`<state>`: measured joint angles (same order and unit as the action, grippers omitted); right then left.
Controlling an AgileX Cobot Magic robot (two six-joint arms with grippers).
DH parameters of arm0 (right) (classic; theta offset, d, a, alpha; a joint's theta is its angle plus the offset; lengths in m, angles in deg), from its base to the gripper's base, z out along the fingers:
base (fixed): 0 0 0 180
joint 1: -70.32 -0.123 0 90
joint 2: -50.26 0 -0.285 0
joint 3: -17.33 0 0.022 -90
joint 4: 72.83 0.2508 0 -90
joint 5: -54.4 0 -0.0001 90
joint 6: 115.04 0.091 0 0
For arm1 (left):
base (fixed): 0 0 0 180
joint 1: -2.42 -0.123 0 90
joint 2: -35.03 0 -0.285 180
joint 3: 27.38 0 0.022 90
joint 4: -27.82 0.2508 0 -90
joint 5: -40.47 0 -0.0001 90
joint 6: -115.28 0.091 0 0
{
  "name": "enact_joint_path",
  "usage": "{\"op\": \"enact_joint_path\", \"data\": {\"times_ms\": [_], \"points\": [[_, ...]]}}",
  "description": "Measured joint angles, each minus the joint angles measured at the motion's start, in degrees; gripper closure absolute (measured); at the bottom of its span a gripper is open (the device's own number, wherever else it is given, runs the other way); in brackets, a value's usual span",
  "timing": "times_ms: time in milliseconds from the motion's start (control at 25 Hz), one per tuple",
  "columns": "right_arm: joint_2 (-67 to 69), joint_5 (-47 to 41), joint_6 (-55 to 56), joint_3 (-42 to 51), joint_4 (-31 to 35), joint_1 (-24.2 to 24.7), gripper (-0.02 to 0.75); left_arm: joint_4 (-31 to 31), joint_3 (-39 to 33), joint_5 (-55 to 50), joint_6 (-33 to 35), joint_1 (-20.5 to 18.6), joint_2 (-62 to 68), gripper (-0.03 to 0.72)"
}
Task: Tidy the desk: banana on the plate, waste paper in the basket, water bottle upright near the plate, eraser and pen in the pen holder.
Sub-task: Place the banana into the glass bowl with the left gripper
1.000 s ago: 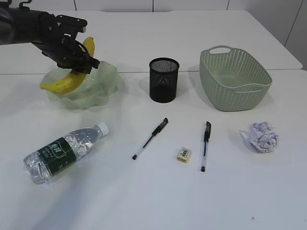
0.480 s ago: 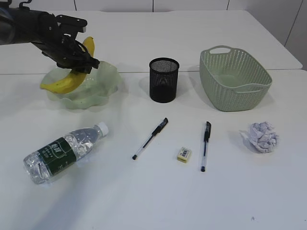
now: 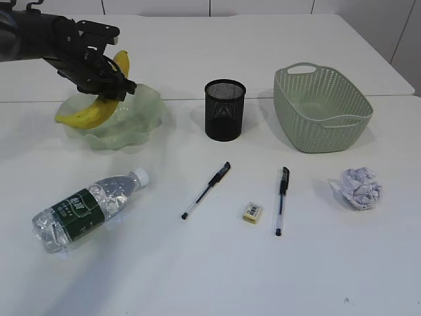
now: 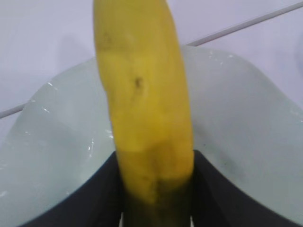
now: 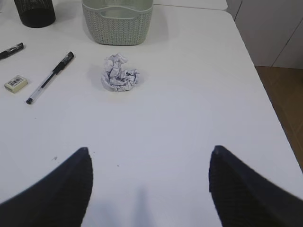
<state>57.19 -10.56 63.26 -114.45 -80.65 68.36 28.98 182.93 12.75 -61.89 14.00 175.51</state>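
exterior view: the left gripper (image 3: 105, 82) is hovering over the plate (image 3: 141, 118) at the table's far left, its jaws sitting on either side of the banana (image 3: 89, 113), which is lying across the plate with one end poking over the near-left rim and the other rising behind the gripper
step in hand: releasing the banana onto the plate, as judged; doing it well is meaning opening fully before lifting, then rising straight up so the fingers are not dragging the fruit off the rim
rest of the desk: the bottle (image 3: 85, 209) is lying on its side near the front left; the holder (image 3: 224, 109) is standing mid-table with the basket (image 3: 322, 108) to its right; two pens, left pen (image 3: 206, 190) and right pen (image 3: 281, 199), are lying flat with the eraser (image 3: 252, 212) between them; the paper (image 3: 360, 187) is sitting right of them, outside the basket
left wrist view: the banana is running up the middle between the two dark fingers (image 4: 102, 189), over the pale green plate; the jaws are standing part open and close against the fruit, but whether they are gripping it or already letting go cannot be told
right wrist view: the right gripper (image 5: 149, 182) is hanging above bare table, jaws spread wide and holding nothing; the paper is lying ahead of it, with the basket beyond
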Motion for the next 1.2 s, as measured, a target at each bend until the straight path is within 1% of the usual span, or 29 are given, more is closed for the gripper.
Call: {"op": "enact_joint_path", "data": {"times_ms": [400,640,840,1040,1200], "points": [[0.00,0.00,0.00,0.00,0.00,0.00,0.171,-0.45,0.00,0.10,0.00,0.00,0.00,0.330],[0.00,0.00,0.00,0.00,0.00,0.00,0.171,-0.44,0.00,-0.45,0.00,0.00,0.00,0.324],[0.34,0.00,0.00,0.00,0.29,0.00,0.171,-1.16,0.00,-3.14,0.00,-0.04,0.00,0.316],[3.82,0.00,0.00,0.00,1.61,0.00,0.171,-1.46,0.00,-3.96,-0.91,-0.14,-0.51,0.265],[7.57,0.22,0.03,-0.35,2.07,0.00,0.171,-0.65,0.00,-3.84,-1.42,-0.27,-2.81,0.255]]}}
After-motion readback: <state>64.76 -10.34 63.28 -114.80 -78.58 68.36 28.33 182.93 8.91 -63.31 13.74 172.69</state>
